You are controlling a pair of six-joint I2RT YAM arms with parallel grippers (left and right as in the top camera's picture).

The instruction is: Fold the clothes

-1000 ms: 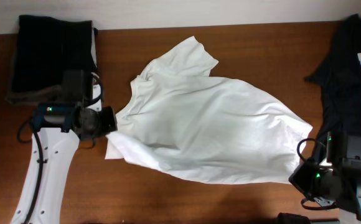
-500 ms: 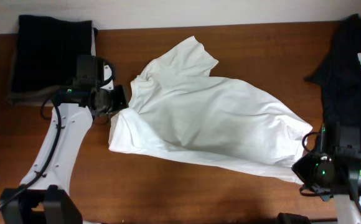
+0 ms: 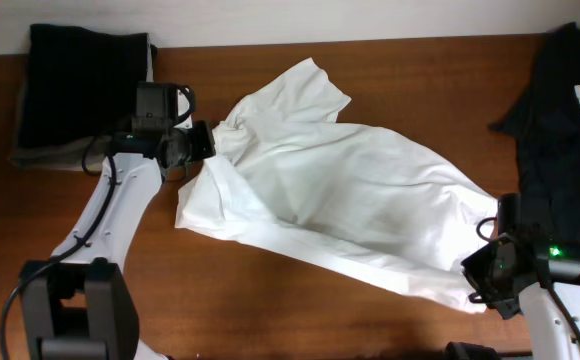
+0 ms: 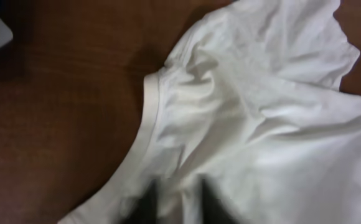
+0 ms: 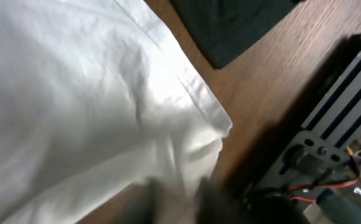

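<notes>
Dark brown wood table (image 3: 390,70), grain visible. Pale wall (image 3: 300,18) strip ran along far edge. White T-shirt (image 3: 340,190) lay spread and wrinkled across table middle, collar toward left. Black folded stack (image 3: 80,85) sat at far-left corner. Dark garment (image 3: 560,110) lay at right, cut off by frame edge. Left gripper (image 3: 208,148) was letting go of cloth by collar. Right gripper (image 3: 473,282) was letting go of hem corner, near right. Wrist views were blurred, fingers only dark smears with cloth bunched between.

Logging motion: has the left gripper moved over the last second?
Yes. The left gripper shifted up-frame and right, now level with the black pile's lower part.
</notes>
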